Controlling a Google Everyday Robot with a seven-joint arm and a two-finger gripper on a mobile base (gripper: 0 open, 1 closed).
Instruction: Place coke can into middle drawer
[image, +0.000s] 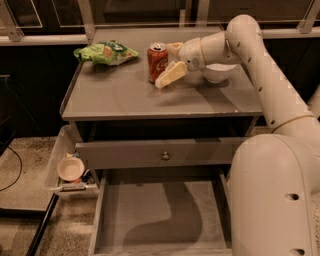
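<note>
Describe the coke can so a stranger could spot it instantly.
On the cabinet top, near its middle, the coke can stands between the green chip bag and the white bowl, with the open gripper beside it on the bowl's side. It is the only red upright cylinder.

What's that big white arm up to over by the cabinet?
A robot arm is going for the coke can, which stands upright on the cabinet top. Its hand is open, fingers spread to either side of the can, not closed on it yet. Lower down, the middle drawer is pulled out, where the can is meant to go. A green chip bag and a white bowl also sit on top.
</note>
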